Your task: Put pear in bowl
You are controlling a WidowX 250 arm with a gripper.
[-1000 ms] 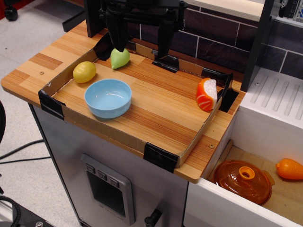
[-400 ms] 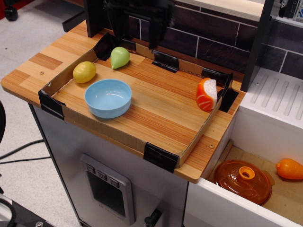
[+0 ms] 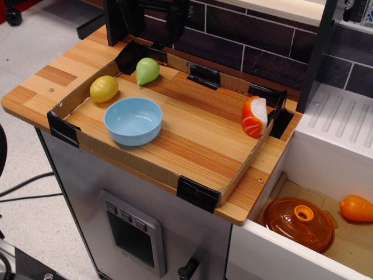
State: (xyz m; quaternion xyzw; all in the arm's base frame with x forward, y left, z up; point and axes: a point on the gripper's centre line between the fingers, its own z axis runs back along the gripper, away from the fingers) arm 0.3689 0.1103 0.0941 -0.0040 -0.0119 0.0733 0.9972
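The light green pear (image 3: 147, 70) lies in the far left corner of the cardboard tray (image 3: 145, 166), tapered end pointing down-left. The light blue bowl (image 3: 133, 121) stands empty in front of it, near the tray's left front. My gripper (image 3: 157, 23) is black and hangs high above and just behind the pear at the frame's top edge. Its jaws stand apart and hold nothing. Its upper part is cut off by the frame.
A yellow lemon-shaped fruit (image 3: 104, 88) lies left of the pear. An orange and white sushi piece (image 3: 254, 116) stands at the tray's right wall. An orange lidded pot (image 3: 299, 223) and an orange fruit (image 3: 356, 208) lie in the lower sink at right.
My gripper has moved back from the pear, sunk a little and drifted slightly left. The pear stays in place on the tray.
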